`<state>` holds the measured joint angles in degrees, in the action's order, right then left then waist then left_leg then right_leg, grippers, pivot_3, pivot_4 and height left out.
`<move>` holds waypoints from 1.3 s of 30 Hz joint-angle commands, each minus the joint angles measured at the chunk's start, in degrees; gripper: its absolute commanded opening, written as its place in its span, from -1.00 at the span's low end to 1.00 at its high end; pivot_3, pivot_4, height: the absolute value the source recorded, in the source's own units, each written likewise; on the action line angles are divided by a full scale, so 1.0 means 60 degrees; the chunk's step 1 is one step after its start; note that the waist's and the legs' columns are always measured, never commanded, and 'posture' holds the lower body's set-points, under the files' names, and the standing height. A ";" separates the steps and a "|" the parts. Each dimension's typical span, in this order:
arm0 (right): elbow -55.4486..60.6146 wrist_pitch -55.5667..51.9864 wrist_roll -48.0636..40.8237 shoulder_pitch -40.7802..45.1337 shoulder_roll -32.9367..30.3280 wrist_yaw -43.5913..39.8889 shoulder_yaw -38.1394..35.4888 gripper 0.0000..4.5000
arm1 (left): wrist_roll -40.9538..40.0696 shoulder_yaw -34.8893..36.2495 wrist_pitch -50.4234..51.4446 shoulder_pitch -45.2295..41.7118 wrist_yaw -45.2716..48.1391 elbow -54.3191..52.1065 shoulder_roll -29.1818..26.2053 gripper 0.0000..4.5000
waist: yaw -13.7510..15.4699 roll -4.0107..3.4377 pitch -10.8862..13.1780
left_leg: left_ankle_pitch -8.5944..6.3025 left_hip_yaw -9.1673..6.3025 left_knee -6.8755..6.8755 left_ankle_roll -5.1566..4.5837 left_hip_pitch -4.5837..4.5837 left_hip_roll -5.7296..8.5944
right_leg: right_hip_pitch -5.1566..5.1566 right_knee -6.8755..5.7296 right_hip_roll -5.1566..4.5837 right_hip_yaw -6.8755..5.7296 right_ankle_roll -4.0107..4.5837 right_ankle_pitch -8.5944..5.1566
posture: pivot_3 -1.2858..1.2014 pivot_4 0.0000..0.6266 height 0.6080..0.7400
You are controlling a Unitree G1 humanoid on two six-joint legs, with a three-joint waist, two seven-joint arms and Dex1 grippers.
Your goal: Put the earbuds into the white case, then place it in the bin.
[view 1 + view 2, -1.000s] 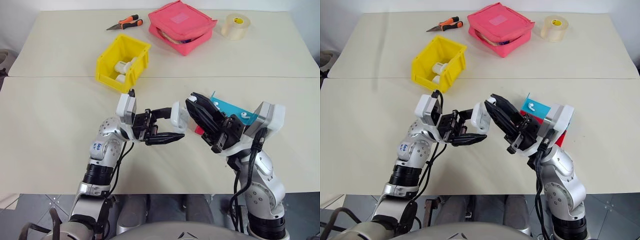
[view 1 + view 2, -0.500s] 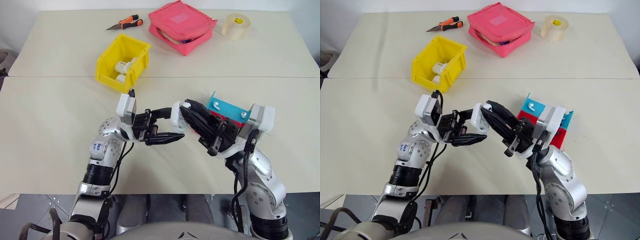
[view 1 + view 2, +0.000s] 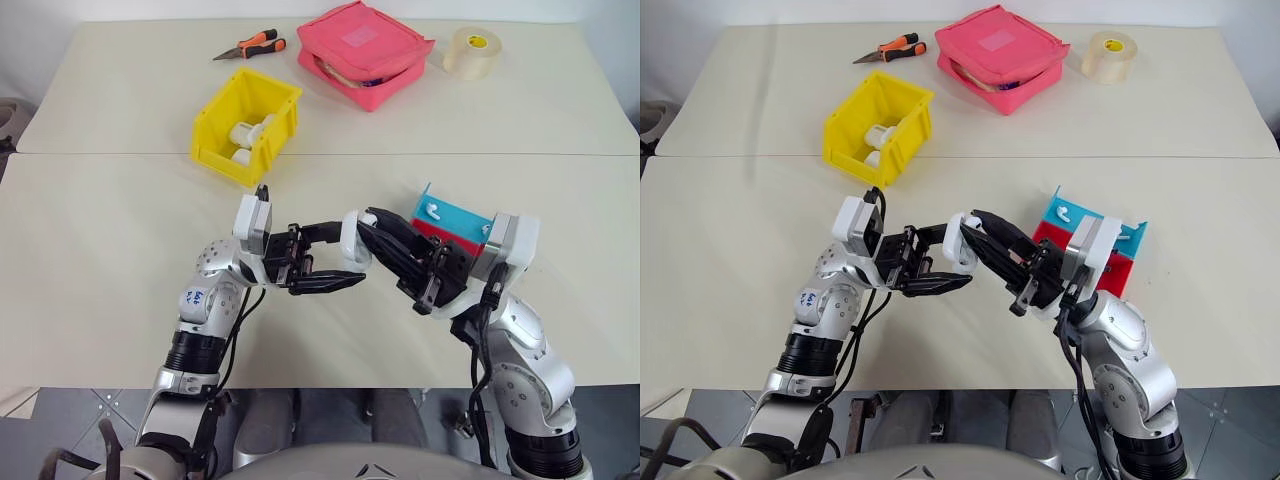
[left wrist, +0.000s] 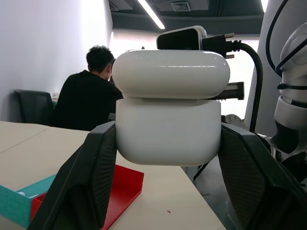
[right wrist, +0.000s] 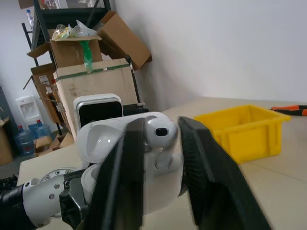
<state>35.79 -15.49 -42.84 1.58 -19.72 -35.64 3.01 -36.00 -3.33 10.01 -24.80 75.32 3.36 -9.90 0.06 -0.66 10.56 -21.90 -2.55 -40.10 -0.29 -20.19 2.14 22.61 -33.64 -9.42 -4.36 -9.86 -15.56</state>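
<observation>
Pinching the white case (image 4: pixel 170 115), the left gripper (image 3: pixel 340 262) presents it at nine o'clock so an earbud (image 5: pixel 160 132), nipped in the right gripper (image 3: pixel 385 235) jaws, can be seated.

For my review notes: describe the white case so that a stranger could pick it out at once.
Start at the yellow bin on the table. Nearer than it, the left gripper holds the white case in the air. It is larger and rounder than the earbuds on the blue and red tray.

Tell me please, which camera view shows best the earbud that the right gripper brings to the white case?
The right wrist view: the earbud sits large between that gripper's fingers, at the open white case. Both eye views show it as a tiny white speck; the left wrist view gives the case's other side.
</observation>
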 commanded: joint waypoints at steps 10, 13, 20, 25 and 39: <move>0.0255 -0.0293 -0.0566 -0.0124 -0.0850 -0.0355 -0.1127 0.97 | 0.0059 0.0111 -0.0797 -0.0072 0.0126 0.0422 0.0223 0.23 | 0.0030 0.0001 0.0000 | 0.0000 0.0005 0.0000 0.0000 -0.0003 0.0002 | 0.0000 0.0002 -0.0001 -0.0001 0.0000 0.0000 | 0.03 -0.52 1.00; 0.0395 -0.0300 -0.0762 -0.0555 -0.1447 -0.0505 -0.2093 0.97 | 0.0165 0.0232 -0.1146 -0.0012 0.0167 0.0753 0.0122 0.23 | 0.0084 0.0001 0.0000 | 0.0000 0.0007 0.0000 -0.0001 -0.0004 0.0003 | -0.0001 0.0004 -0.0001 -0.0002 0.0000 0.0000 | 0.03 -0.52 1.00; -0.0428 0.0841 0.0320 -0.2625 -0.2871 -0.1937 -0.4834 0.97 | 0.0350 0.0360 -0.2025 0.0143 0.0678 0.1272 -0.0227 0.23 | 0.0256 0.0003 0.0001 | -0.0003 0.0029 0.0003 -0.0006 -0.0008 0.0002 | -0.0004 0.0016 -0.0001 -0.0004 -0.0001 0.0000 | 0.03 -0.52 1.00; -0.2443 0.2597 0.1833 -0.4403 -0.3259 -0.3380 -0.6482 0.97 | 0.0371 0.0493 -0.2492 0.0273 0.0814 0.1237 -0.0329 0.23 | 0.0257 0.0004 0.0001 | -0.0006 0.0036 0.0003 -0.0013 -0.0005 0.0004 | -0.0011 0.0018 -0.0001 -0.0003 -0.0002 0.0001 | 0.03 -0.52 1.00; -0.4119 0.0502 0.1976 -0.2089 -0.5519 -0.3562 -0.5845 0.97 | 0.0659 0.0352 -0.2732 0.0307 -0.0239 0.1050 0.0101 0.23 | 0.0179 -0.0006 -0.0002 | 0.0000 0.0054 0.0002 -0.0009 0.0015 -0.0011 | -0.0014 0.0014 -0.0001 0.0013 -0.0009 0.0005 | 0.03 -0.52 1.00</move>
<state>10.96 -8.95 -30.45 -11.90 -51.09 -57.48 -32.42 -31.53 -1.20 -6.14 -23.18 74.66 11.86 -9.56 1.13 -0.70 10.55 -21.90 -2.25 -40.10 -0.34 -20.13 2.07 22.53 -33.54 -9.42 -4.31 -9.90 -15.54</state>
